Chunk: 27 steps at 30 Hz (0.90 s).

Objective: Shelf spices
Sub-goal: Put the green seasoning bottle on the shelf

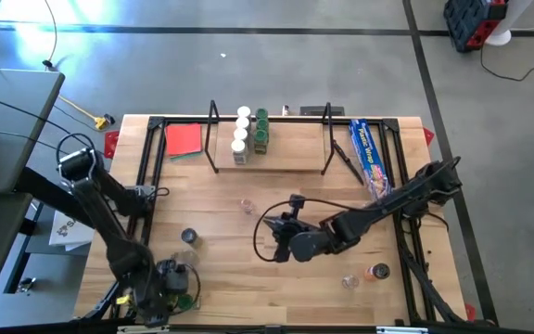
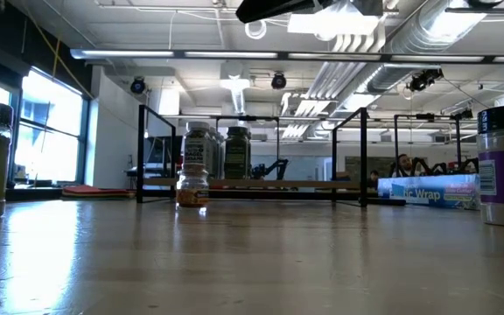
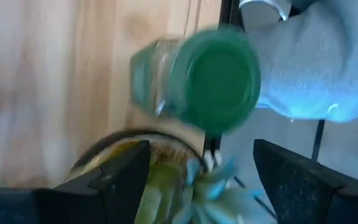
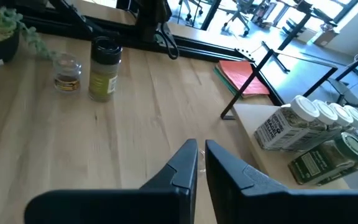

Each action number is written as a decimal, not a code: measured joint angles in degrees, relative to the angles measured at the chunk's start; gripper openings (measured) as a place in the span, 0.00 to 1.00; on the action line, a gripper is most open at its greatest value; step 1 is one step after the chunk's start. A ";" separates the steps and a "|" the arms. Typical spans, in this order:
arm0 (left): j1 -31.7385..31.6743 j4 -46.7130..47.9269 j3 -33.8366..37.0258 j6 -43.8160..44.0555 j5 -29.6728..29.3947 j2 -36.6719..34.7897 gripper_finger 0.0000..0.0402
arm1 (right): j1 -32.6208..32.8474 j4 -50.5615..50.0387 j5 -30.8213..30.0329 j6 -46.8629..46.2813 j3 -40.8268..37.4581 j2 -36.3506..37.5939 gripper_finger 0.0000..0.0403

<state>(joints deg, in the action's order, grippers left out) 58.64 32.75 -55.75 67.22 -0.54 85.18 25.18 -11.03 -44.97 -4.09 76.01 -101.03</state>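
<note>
The shelf (image 1: 286,158) stands at the table's far middle and holds a row of white-topped jars (image 1: 242,130) and a row of green-topped jars (image 1: 261,130); the right wrist view shows them too (image 4: 316,130). Loose spice jars stand on the table: a black-topped one (image 1: 189,237), a small clear one (image 1: 247,206), and two near the right front (image 1: 364,276). My left gripper (image 3: 201,168) is open at the near left corner, over a green plant (image 3: 179,186), with a green-topped jar (image 3: 210,81) just beyond its fingers. My right gripper (image 4: 201,155) hangs shut over the table's middle.
A long blue box (image 1: 371,158) lies right of the shelf, and a flat red square (image 1: 184,139) left of it. Black frame rails (image 1: 142,186) run along the table's sides. Bare wood lies between the shelf and my right gripper.
</note>
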 joint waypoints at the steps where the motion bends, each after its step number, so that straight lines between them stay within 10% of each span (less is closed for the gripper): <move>1: -0.32 -0.78 0.00 -0.16 -0.12 0.72 0.70 | 0.02 -0.01 0.02 0.01 0.00 0.00 0.06; 27: -4.18 -2.90 0.07 -4.59 -22.95 3.03 0.70 | 1.23 -0.10 0.50 -2.98 0.00 -0.01 0.06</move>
<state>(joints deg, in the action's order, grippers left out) 54.46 29.85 -55.68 62.63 -23.49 88.20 26.41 -11.13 -44.47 -7.06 76.01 -101.05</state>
